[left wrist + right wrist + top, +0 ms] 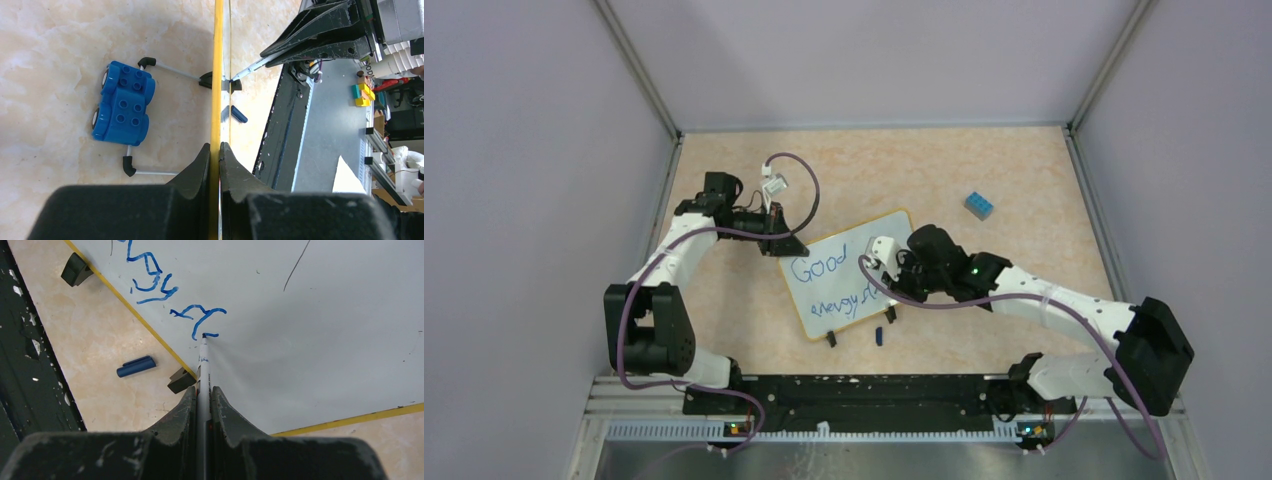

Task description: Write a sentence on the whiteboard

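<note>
The whiteboard [856,243] stands tilted at the table's middle on two black clip feet [831,339]. On it is the sentence [819,268] in blue: "Good" above a scrawled second word [842,298]. My left gripper [786,245] is shut on the board's upper left corner; in the left wrist view its jaws [219,146] pinch the yellow rim [218,75]. My right gripper [876,262] is shut on a white marker [204,360]. The marker's tip [203,335] touches the board at the end of the second word [197,315].
A blue marker cap [879,334] lies on the table in front of the board. A small blue block [980,206] sits behind it to the right. The board's wire stand [150,62] rests behind it. Grey walls enclose the table; a black rail [844,392] runs along the near edge.
</note>
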